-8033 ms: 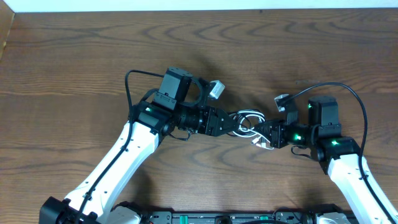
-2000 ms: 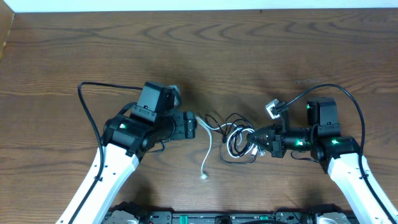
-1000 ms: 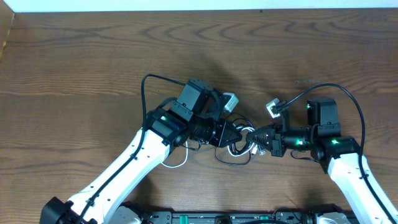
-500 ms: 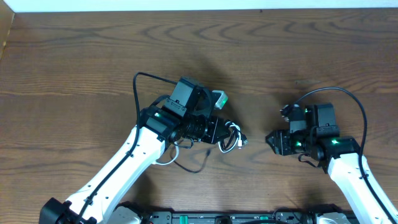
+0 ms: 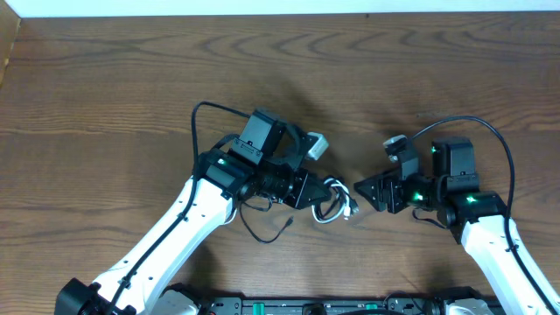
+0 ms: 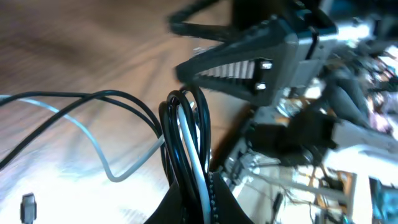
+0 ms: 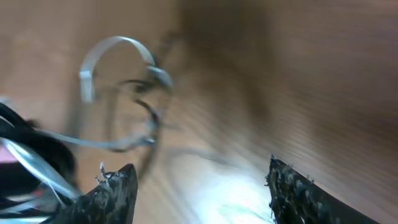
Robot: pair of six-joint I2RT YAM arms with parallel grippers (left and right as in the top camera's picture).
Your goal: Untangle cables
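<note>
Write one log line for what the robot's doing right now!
left pincer shut on cable bundle | right pincer open, empty, near bundle | loose black cable trailing on table

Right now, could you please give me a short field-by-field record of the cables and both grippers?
surface: wooden table
cables: black and white cable bundle, looped together, loose ends trailing on the table
left gripper: shut on the cable bundle
right gripper: open, holds nothing, pointing at the bundle
task state: cables not yet separated
</note>
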